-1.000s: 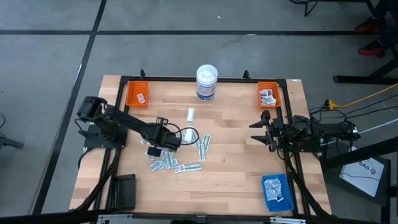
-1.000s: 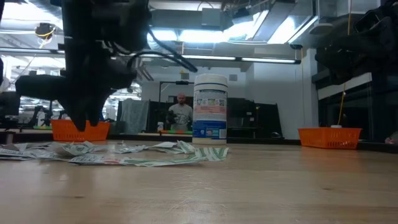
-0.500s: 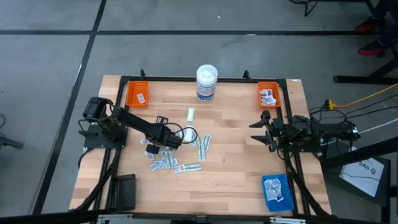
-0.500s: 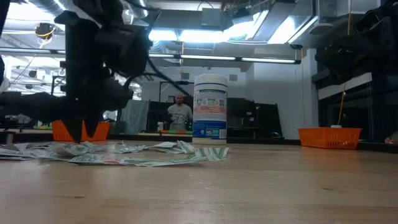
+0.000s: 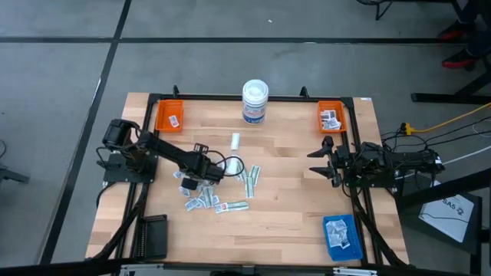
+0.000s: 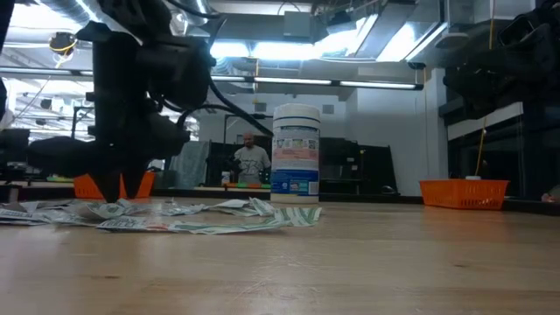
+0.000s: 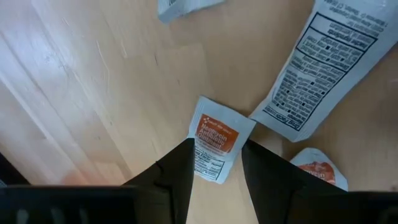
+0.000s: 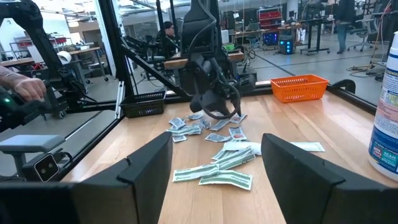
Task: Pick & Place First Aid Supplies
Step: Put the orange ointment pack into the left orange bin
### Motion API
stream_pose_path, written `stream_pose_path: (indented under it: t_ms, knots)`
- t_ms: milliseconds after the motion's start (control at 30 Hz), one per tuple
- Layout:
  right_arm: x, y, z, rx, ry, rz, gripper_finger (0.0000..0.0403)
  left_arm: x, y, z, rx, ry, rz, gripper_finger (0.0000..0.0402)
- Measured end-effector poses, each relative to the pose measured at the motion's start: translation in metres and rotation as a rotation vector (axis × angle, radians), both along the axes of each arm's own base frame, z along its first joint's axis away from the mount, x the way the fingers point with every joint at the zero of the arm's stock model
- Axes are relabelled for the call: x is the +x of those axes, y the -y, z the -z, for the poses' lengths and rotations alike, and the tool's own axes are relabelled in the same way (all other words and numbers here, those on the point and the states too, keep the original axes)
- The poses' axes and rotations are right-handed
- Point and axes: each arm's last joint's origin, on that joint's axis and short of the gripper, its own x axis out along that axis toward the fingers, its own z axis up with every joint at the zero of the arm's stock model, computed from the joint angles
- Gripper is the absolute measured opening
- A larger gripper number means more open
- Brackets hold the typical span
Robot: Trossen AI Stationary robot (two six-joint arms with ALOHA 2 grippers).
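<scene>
A small white paper packet with an orange label (image 7: 213, 147) lies flat on the pale wooden tabletop (image 5: 291, 215), framed between the spread fingers of the left gripper (image 7: 214, 177), which is lowered over it but not closed on it. It belongs to the loose heap of flat white packets and pale greenish strips (image 5: 219, 192) left of the table's middle, in front of the white round tub with blue label (image 5: 255, 101).

Some sorting is judged done. One packet is seen in the orange tray left of the tub (image 5: 169, 115), a few in the orange tray right of the tub (image 5: 332, 116), and several in the blue tray at the near right corner (image 5: 341, 236), well apart from the tub. Most of the heap, and a lone packet (image 5: 235, 140) just in front of the tub, remain to be placed.

The right gripper (image 5: 324, 159) waits at the table's right edge with fingers held apart and nothing between them.
</scene>
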Motion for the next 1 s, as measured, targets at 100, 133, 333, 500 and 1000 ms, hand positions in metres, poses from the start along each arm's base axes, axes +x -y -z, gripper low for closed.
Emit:
stream_pose_path:
  t_ms: [100,133,333,500,1000]
  knots:
    - [0.0,0.0,0.0,0.0,0.0,0.0,0.0245,0.001,-0.005,0.0,-0.03,0.001,-0.029,0.0122]
    - [0.0,0.0,0.0,0.0,0.0,0.0,0.0245,0.001,-0.007,0.0,-0.044,0.001,-0.039,0.0115]
    - [0.0,0.0,0.0,0.0,0.0,0.0,0.0245,0.002,-0.014,0.0,-0.113,-0.013,-0.05,0.0049]
    - [0.0,0.0,0.0,0.0,0.0,0.0,0.0245,0.002,-0.018,0.0,-0.134,-0.018,-0.052,0.0005]
    - [0.0,0.0,0.0,0.0,0.0,0.0,0.0245,-0.002,-0.017,-0.039,-0.167,0.203,-0.173,0.0002]
